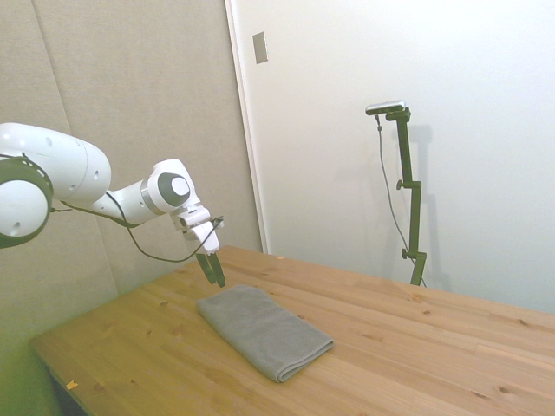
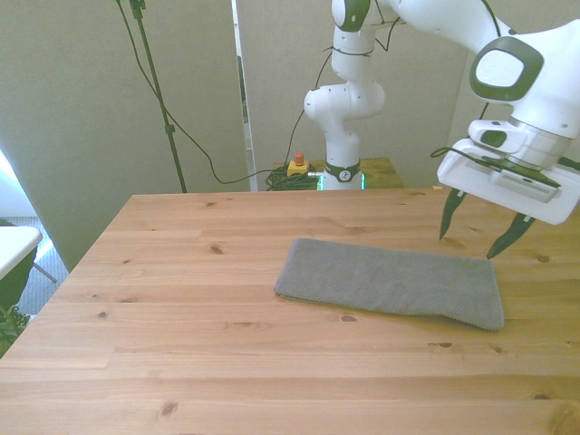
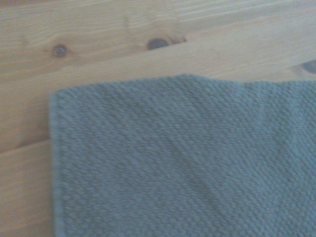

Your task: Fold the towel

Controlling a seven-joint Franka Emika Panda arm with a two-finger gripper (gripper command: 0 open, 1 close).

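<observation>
- wooden table (image 2: 181, 362): the towel is the only loose item on it
- towel (image 2: 390, 283): grey, lies flat as a long folded strip, centre-right in front view, short end pointing to 3 o'clock
- gripper (image 2: 478, 236): hovers above towel's 3 o'clock end, fingers apart, holding nothing, not touching cloth

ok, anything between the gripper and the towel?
Nothing visible. The open gripper hangs just above the towel at its end on the front view's right, with only bare table around it.
</observation>
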